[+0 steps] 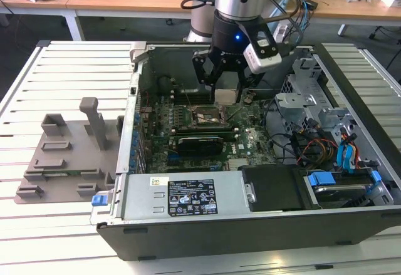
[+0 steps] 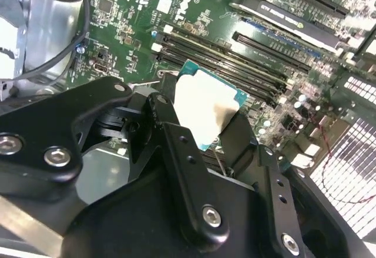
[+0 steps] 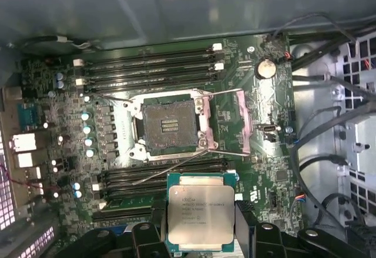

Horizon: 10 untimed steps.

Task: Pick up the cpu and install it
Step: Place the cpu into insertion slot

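Note:
My gripper [image 1: 225,86] hangs inside the open computer case, shut on the cpu [image 3: 200,214], a flat square chip with a silvery top plate and a green edge. The black fingers [image 3: 245,225] press on two opposite sides of the chip. In the second wrist view the cpu [image 2: 205,108] is tilted between the fingers [image 2: 169,123], above the motherboard. The open socket [image 3: 170,126] lies bare, with its metal load plate [image 3: 244,117] swung aside and its thin lever raised. The chip is held above the board, beside the socket and apart from it. In the exterior view the socket [image 1: 203,115] sits just below the gripper.
A grey plastic fixture tray [image 1: 62,156] lies on the slatted table at the exterior view's left. Memory slots [image 3: 153,64] flank the socket. A drive cage with cables [image 1: 326,131] fills the case's right, and a power supply [image 1: 188,197] sits along its front.

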{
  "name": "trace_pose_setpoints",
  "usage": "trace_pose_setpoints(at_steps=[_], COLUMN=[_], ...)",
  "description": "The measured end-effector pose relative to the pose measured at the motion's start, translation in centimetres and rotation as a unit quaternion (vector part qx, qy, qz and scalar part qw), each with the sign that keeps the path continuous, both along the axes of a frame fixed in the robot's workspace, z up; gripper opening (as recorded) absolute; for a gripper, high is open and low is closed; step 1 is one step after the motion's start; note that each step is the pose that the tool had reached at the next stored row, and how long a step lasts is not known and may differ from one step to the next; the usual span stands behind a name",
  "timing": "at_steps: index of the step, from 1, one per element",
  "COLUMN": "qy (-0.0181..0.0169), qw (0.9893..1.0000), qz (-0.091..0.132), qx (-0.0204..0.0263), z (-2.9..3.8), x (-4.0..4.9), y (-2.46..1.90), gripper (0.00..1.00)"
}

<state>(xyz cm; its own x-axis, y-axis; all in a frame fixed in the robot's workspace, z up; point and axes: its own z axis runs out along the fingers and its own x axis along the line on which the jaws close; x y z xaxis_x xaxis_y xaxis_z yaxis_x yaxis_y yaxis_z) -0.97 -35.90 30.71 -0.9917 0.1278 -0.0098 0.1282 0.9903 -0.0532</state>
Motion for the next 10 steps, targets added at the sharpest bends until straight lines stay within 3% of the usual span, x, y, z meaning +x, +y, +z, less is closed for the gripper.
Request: trace_pose_setpoints(at_steps=[5, 10], qy=[0.0, 0.0], qw=[0.9994, 0.9973], qz=[-0.034, -0.074], qx=[0.0, -0.0001], z=[-0.01, -0.02], x=[0.0, 0.0], y=[0.0, 0.0], gripper=[0.55, 0.55])
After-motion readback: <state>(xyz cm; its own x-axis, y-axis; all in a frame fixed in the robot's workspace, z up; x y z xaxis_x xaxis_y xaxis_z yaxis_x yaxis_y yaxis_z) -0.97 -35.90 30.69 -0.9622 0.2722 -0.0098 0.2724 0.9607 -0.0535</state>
